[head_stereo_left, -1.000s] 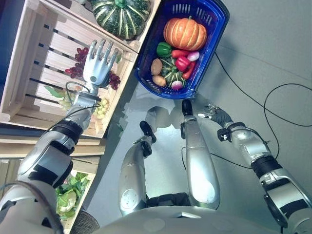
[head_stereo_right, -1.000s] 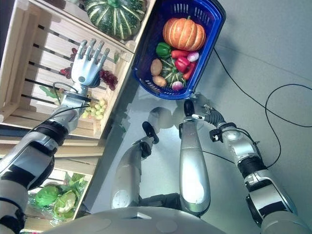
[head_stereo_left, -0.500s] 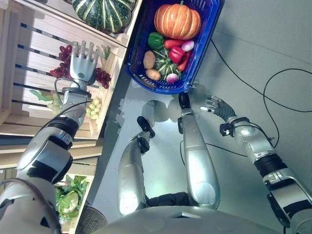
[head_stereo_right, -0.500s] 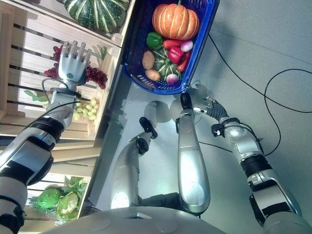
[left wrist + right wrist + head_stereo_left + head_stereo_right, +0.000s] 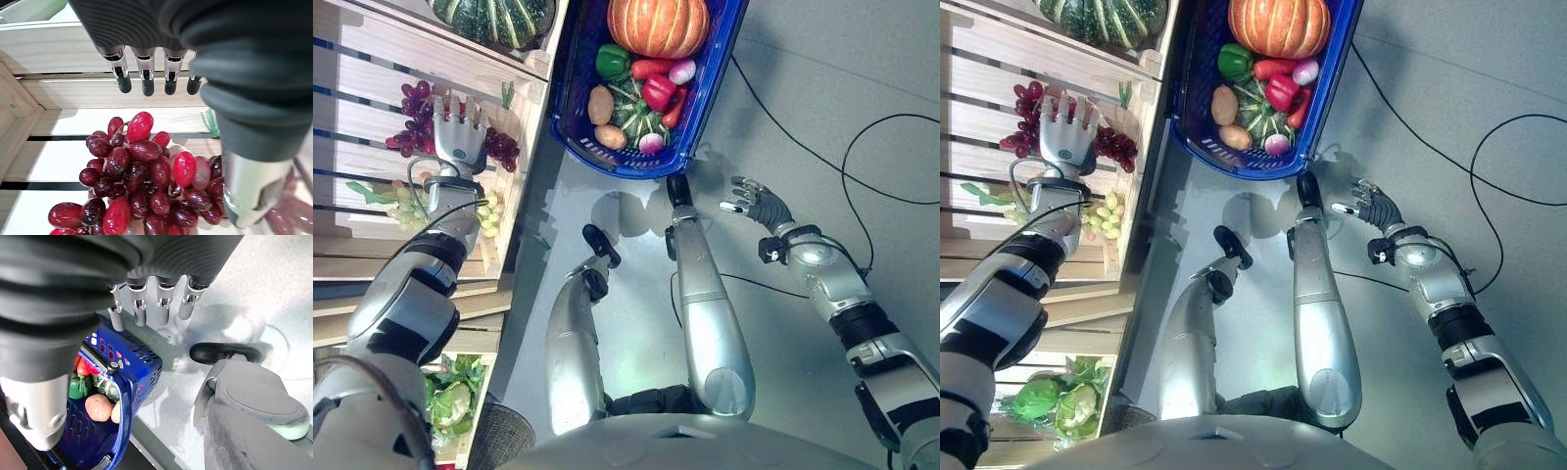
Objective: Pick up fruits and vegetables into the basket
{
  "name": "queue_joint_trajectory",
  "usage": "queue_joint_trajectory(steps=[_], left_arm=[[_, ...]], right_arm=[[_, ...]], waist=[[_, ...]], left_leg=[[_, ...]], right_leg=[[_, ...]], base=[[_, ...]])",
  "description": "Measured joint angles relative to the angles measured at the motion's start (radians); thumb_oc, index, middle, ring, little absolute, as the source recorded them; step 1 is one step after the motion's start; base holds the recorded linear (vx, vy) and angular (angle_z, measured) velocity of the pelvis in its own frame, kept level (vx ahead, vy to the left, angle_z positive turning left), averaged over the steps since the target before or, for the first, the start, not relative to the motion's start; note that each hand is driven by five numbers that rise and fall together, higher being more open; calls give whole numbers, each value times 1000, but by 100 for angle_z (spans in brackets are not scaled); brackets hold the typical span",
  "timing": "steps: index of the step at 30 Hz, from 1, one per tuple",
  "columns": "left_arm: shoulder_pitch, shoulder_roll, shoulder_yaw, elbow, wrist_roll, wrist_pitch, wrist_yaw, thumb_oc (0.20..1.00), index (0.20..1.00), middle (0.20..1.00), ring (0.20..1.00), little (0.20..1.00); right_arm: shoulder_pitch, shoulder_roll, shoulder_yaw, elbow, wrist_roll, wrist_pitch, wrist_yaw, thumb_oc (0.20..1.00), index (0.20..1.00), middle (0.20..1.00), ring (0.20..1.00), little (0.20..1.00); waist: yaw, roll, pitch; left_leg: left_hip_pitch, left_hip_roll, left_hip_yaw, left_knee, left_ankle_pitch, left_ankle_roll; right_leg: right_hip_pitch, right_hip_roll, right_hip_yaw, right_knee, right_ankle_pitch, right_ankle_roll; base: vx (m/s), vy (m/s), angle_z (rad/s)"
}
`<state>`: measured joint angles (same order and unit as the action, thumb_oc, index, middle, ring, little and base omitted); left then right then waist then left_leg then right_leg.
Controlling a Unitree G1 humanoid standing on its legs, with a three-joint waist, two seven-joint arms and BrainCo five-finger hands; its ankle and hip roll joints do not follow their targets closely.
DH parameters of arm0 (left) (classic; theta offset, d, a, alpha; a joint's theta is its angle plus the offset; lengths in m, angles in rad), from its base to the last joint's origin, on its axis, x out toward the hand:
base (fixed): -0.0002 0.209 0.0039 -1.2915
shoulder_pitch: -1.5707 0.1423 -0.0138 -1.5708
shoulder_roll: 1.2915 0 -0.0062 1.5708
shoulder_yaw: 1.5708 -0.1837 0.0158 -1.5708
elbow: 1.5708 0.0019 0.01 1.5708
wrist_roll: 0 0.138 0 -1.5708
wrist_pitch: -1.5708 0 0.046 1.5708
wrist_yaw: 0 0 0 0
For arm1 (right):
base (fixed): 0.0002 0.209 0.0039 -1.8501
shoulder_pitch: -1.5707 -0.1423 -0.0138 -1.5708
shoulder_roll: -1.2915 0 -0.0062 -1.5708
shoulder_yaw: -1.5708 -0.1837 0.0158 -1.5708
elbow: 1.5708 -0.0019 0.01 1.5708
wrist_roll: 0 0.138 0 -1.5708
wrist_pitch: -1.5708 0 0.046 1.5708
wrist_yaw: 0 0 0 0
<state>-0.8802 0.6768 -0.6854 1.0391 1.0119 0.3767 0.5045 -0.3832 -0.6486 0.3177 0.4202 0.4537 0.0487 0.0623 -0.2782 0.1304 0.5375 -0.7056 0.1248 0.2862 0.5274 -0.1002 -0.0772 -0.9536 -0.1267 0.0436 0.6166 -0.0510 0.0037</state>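
**Left hand lowers onto the red grapes**

The red grapes (image 5: 146, 181) lie in the wooden crate (image 5: 372, 88), just below the left hand's (image 5: 458, 137) straight fingers (image 5: 145, 73), now nearer; grasp seems imminent; right hand (image 5: 756, 204) relaxed, empty, beside the blue basket (image 5: 720, 78).

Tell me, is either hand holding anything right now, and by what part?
Nothing is held. The left hand hangs open over the red grapes in the wooden crate, fingers straight. The right hand is open and empty beside the blue basket.
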Motion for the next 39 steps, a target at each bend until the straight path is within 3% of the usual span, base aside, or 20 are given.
queue_joint_trajectory(steps=[13, 28, 39], left_arm=[[-73, 1, -4, 14, 43, 123, 33, 1000, 1000, 1000, 1000, 1000], [-130, 1, -40, 77, 38, 128, -21, 1000, 1000, 1000, 1000, 1000], [-122, 1, -62, 120, -88, 136, -167, 1000, 1000, 1000, 1000, 1000]], right_arm=[[-18, -1, 0, -1, 20, -38, -18, 1000, 1000, 1000, 1000, 1000], [-21, -1, 2, -1, 50, -76, -33, 1000, 1000, 1000, 1000, 1000], [-21, -1, 1, -2, 77, -78, -34, 1000, 1000, 1000, 1000, 1000]], waist=[[-3, -1, 0], [-8, -2, 1], [-15, -2, 1]], left_leg=[[-90, 13, -3, 61, -21, 3], [-165, 13, -21, 95, -33, 2], [-179, 13, -20, 94, -37, 2]], right_leg=[[-78, 4, 5, 31, 0, 0], [-144, 6, 7, 48, 0, 0], [-160, 9, 14, 49, 0, 0]], base=[[0, 0, 0], [0, 2, 0], [-4, 27, -1]])
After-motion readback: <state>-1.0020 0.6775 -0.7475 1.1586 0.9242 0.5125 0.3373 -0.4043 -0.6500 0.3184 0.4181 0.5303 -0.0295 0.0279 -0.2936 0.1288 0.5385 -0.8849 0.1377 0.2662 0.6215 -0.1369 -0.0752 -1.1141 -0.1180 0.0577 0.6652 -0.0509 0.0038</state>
